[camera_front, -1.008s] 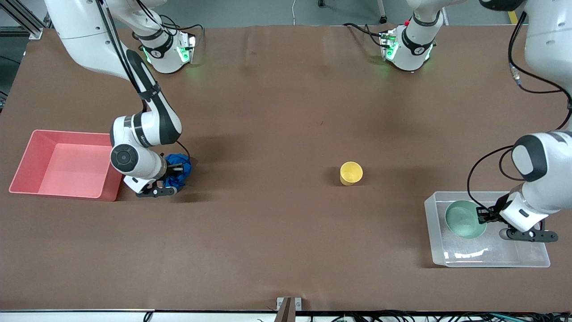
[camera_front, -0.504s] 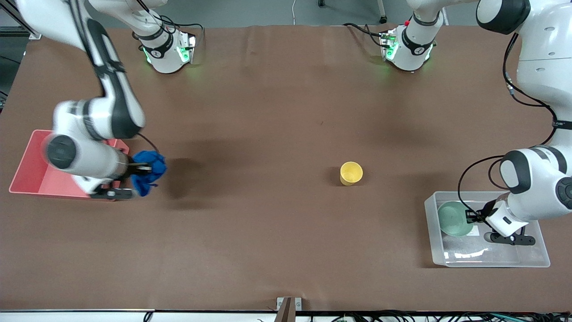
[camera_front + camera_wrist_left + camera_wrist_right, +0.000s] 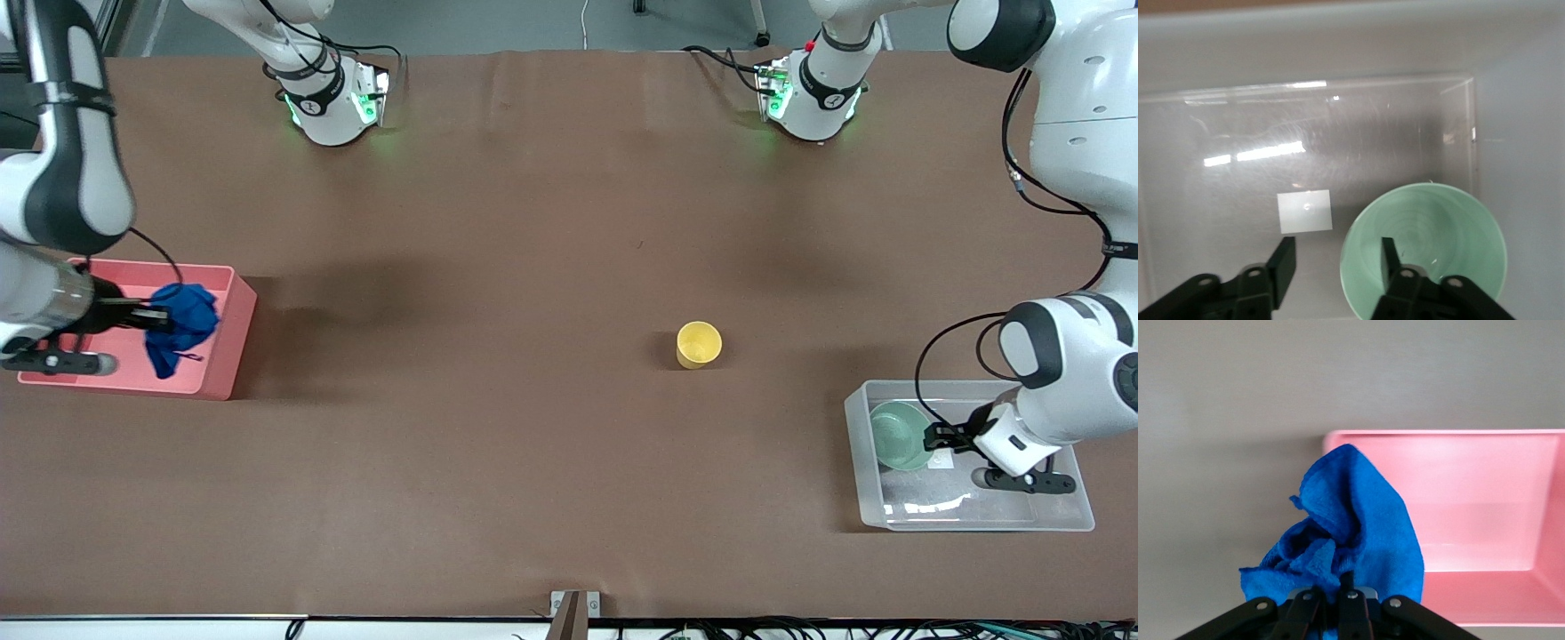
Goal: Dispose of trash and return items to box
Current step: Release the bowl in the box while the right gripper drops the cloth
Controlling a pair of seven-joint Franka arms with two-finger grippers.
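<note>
I am clenching my right gripper [image 3: 153, 316] on the blue cloth [image 3: 182, 322] over the pink bin [image 3: 233, 333] for dumping, while my left gripper [image 3: 1333, 257], fingers spread (straddling the rim), is setting the green bowl [image 3: 898, 435] in the clear box [image 3: 852, 444].

Bright, even light falls from overhead; soft shadows spread over the table [image 3: 533, 267] beside the pink bin [image 3: 227, 356] and the yellow cup [image 3: 699, 343]; white glare streaks the clear tub [image 3: 1265, 150]; my right arm [image 3: 53, 178] shows blurred at the edge; both wrist views look washed and soft.
</note>
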